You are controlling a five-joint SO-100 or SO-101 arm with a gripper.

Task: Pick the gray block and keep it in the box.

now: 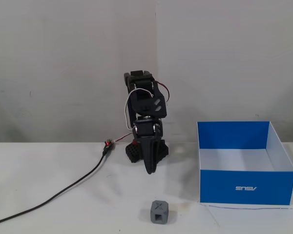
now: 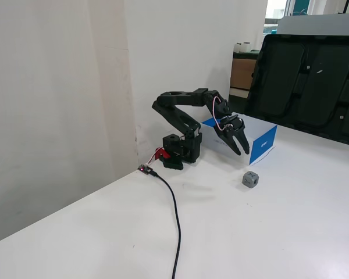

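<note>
The gripper point(image 2: 241, 147) hangs above the table with its jaws slightly apart, holding nothing. The block point(image 1: 158, 212) sits on the table point(image 1: 49, 195) near the camera, just left of the box point(image 1: 246, 187).

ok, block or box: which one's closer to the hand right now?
The gray block: it sits just beyond the hand, while the blue box lies further back behind it.

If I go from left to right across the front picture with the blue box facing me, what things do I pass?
black cable → small red-lit board → robot arm → gray block → box
</note>
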